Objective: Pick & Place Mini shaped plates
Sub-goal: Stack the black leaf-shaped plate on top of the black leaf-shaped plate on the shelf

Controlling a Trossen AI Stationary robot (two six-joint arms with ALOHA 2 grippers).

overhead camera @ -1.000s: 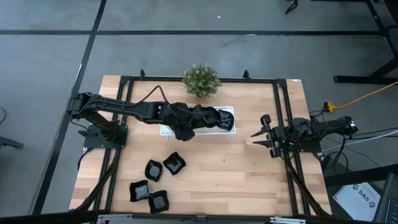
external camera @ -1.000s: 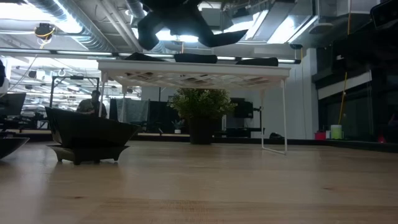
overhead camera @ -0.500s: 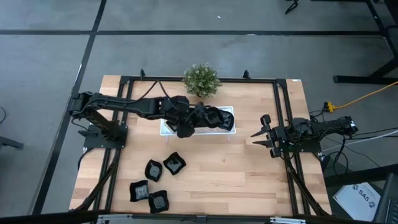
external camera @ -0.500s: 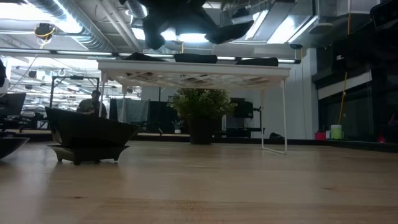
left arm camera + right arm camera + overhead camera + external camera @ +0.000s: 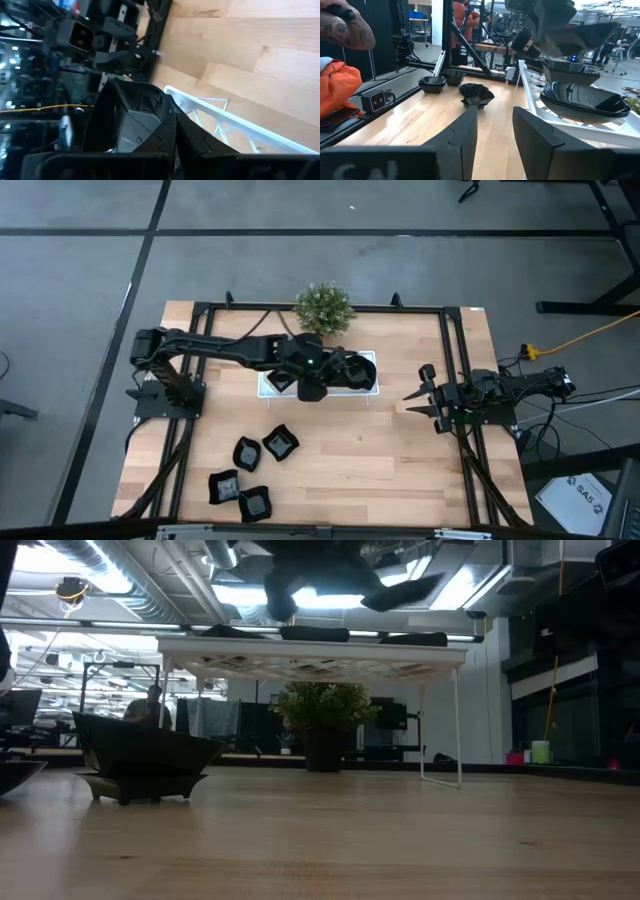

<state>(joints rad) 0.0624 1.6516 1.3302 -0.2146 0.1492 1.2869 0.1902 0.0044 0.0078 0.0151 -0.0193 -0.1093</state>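
My left gripper (image 5: 312, 385) hangs over the white tray (image 5: 366, 358), jaws clenched on a black mini plate (image 5: 131, 118); in the high view my arm and that plate hide much of the tray. More plates (image 5: 582, 100) lie stacked on the tray, at the right of my right wrist view. Four plates (image 5: 281, 443) sit on the desk (image 5: 400, 450) on the side of the tray away from the potted plant (image 5: 324, 307), their long axes impossible to judge. My right gripper (image 5: 414, 395) waits beside the tray, jaws released.

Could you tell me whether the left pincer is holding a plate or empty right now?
Holding one. The left pincer is shut on a mini shaped plate, carried above the white tray, as the left wrist view shows.
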